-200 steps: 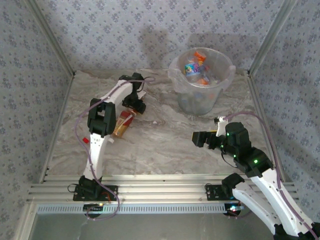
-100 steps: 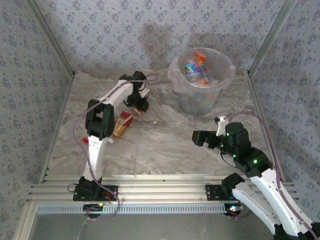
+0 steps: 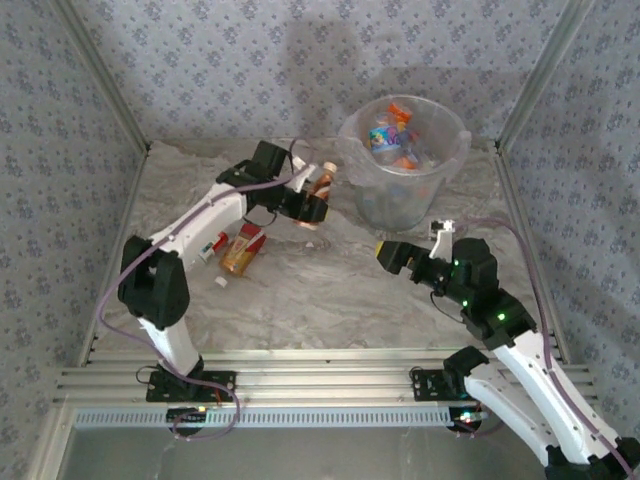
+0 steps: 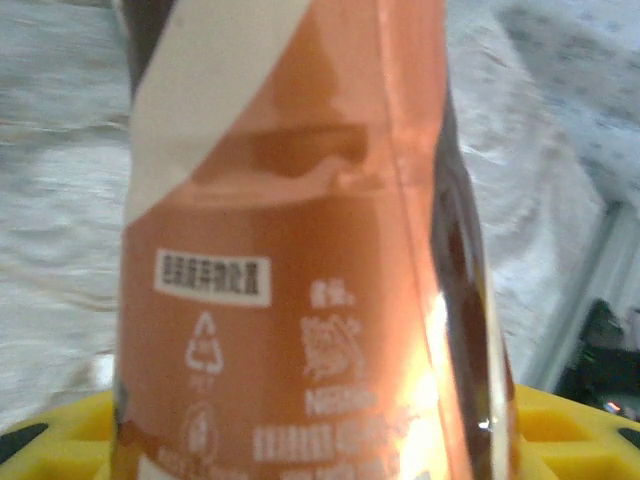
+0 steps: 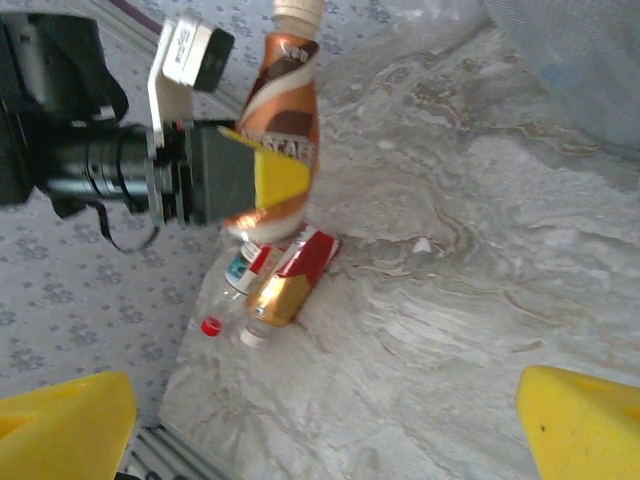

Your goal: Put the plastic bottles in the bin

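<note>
Marble table (image 3: 330, 290), bin (image 3: 455, 152) holding several bottles (image 3: 385, 137)

A marbled tabletop (image 3: 330, 290) sits between floral-patterned walls (image 3: 200, 60), with aluminium rails (image 3: 320, 365) along its near edge.

Place: you're in a lab test booth.
Walls: wallpapered panels (image 3: 200, 70) between aluminium posts (image 3: 103, 78).
Counter: marble-look counter (image 3: 330, 300), aluminium rails (image 3: 320, 385) along front.
</note>
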Motion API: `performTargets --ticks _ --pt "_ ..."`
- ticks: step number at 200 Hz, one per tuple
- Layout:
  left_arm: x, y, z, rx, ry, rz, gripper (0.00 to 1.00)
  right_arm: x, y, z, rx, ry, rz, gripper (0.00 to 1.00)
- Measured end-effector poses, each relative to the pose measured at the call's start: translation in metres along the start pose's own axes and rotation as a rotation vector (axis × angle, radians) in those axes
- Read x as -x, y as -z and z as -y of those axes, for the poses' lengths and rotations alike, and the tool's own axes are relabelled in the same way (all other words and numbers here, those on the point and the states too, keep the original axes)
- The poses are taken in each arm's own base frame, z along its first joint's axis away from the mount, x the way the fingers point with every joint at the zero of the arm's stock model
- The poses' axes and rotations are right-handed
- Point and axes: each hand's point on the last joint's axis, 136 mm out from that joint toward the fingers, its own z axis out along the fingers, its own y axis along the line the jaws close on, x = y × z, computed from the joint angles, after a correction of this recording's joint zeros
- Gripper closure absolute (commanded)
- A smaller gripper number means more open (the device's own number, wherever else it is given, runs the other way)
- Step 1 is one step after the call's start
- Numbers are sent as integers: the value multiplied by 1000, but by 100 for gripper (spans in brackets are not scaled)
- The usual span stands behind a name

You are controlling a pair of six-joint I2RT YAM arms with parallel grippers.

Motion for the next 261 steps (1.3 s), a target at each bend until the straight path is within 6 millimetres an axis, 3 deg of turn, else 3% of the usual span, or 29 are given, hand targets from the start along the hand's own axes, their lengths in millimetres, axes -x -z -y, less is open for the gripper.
performTargets --ticks 31,50,89,122,168,217,245,258,261 --pt "-19 -12 54 -133 -61 12 52 11 -8 -14 42 -33 -1 4" --pt "-24 -9 86 -213 -116 47 52 16 -13 -18 63 -53 -2 7" --pt "-29 12 134 -326 -213 115 52 25 -20 -24 78 -76 -3 14" --pt "-42 9 166 -392 -272 91 52 36 -17 -35 104 -63 11 21" --pt "-56 5 188 -437 -291 54 51 47 -17 -49 142 -49 19 41" --pt "-58 4 190 -438 -287 49 46 48 -17 -57 175 -35 7 66" --pt "-57 4 189 -434 -289 53 29 48 -18 -57 173 -35 2 72" --pt "-58 4 190 -435 -297 53 2 49 -17 -58 168 -31 -1 73" --pt "-58 4 189 -435 -290 52 1 49 -17 -58 165 -29 -1 73"
